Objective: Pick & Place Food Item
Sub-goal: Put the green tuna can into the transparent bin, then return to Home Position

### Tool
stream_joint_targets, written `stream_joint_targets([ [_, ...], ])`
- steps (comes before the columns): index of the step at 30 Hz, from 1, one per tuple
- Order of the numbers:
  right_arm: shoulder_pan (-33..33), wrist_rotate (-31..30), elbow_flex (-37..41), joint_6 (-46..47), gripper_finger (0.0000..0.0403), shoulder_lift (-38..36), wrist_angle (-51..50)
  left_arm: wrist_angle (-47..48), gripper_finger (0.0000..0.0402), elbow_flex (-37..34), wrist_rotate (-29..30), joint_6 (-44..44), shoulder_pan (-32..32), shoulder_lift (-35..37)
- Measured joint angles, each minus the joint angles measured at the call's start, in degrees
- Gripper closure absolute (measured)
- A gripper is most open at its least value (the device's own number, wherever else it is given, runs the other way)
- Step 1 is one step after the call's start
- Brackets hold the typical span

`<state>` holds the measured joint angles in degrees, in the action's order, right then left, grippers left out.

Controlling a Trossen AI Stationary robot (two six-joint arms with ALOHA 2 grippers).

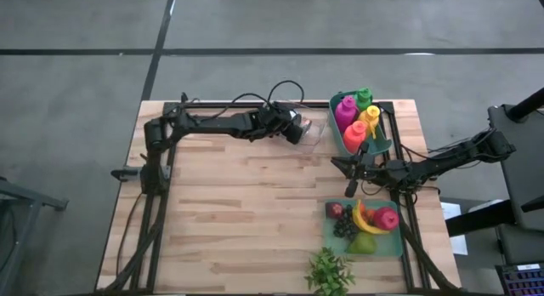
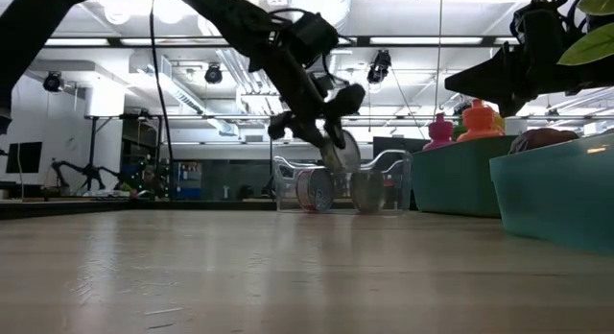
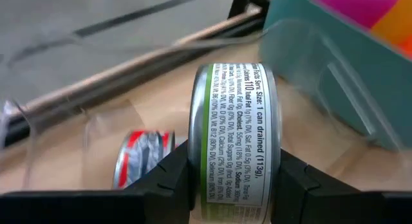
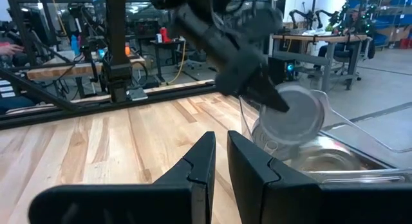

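Item: tin can (image 3: 235,134), pinched by left gripper (image 3: 233,179) above clear bin (image 2: 384,185), beside teal bottle bin (image 1: 340,136). Two cans (image 3: 141,158) lay inside the clear bin. Fruit tray (image 1: 399,236) near. Right gripper (image 4: 217,161), fingers pressed together, hovered mid-table.

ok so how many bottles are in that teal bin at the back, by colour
pink bottle: 1
green bottle: 1
yellow bottle: 1
orange bottle: 1
total: 4
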<state>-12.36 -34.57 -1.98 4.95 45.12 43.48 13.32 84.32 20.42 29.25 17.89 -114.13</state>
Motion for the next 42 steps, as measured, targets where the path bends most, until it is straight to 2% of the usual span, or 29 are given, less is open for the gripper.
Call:
stream_joint_targets([
  [12, 0.00, 0.00, 0.00, 0.00, 0.0365, 0.00, 0.00, 0.82, 0.0264, -0.22, -0.76, 2.70, 0.15, -4.40],
  [25, 0.00, 0.00, 0.00, 0.00, 0.0365, 0.00, 0.02, 2.11, 0.0264, -0.16, -1.02, 4.27, 0.47, -4.96],
  [27, 0.00, 0.01, 0.00, 0.00, 0.0365, 0.00, 0.02, 2.17, 0.0248, -0.16, -1.04, 4.28, 0.46, -4.96],
  [34, 0.00, 0.00, 0.00, 0.00, 0.0365, 0.00, 0.02, 1.88, 0.0146, -0.16, -1.83, 4.45, 0.42, -4.98],
  [42, 0.00, 0.00, 0.00, 0.00, 0.0365, 0.00, 0.02, 1.73, 0.0090, -0.16, -2.70, 4.23, 0.42, -4.98],
])
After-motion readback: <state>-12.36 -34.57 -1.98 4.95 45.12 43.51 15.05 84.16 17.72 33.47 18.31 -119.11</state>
